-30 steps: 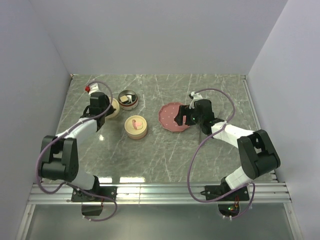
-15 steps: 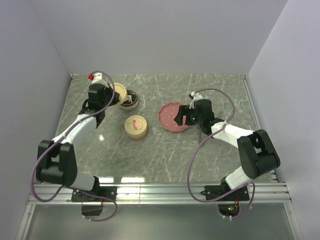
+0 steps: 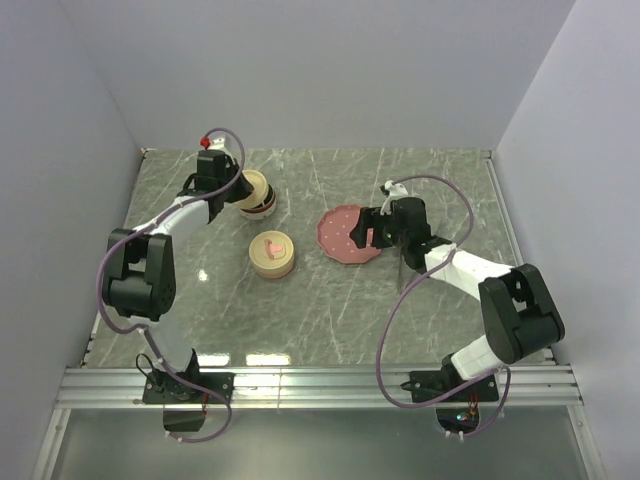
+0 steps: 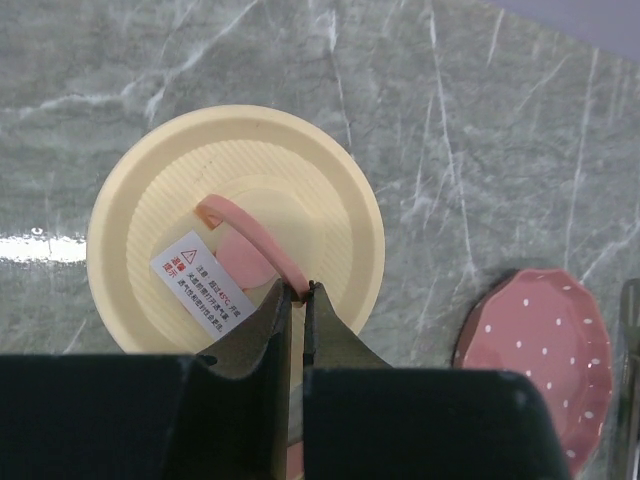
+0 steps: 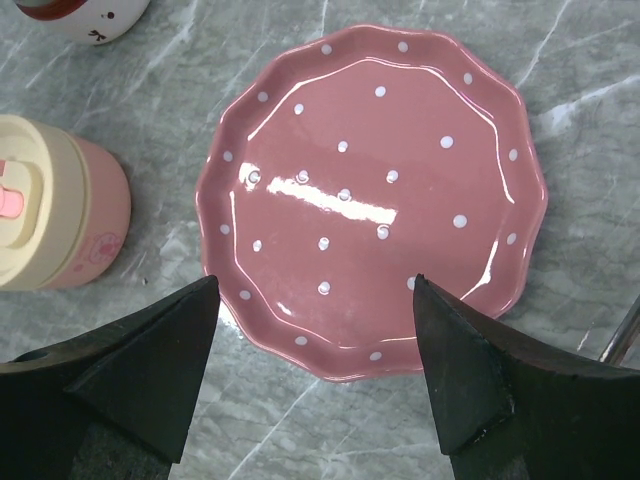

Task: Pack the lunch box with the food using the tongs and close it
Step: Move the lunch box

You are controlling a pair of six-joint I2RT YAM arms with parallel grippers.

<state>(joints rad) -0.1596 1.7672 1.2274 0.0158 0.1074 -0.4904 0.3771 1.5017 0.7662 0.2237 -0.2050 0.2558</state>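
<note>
Carried rightward since earlier, the cream lid, pinched by its pink loop in the left gripper, hovers over the lunch box at the tabletop's far left, so closing likely calls for lowering it squarely, while the right gripper hangs spread above the bare pink plate.

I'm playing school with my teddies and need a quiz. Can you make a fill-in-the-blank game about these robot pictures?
1. The left end effector is shut on the handle of the cream lid, and that handle is coloured ___.
2. The dots on the pink plate are coloured ___.
3. The right end effector hovers above the plate with its jaws ___.
4. Right now the plate has ___ food on it.

Missing words: pink; white; open; no.
</note>
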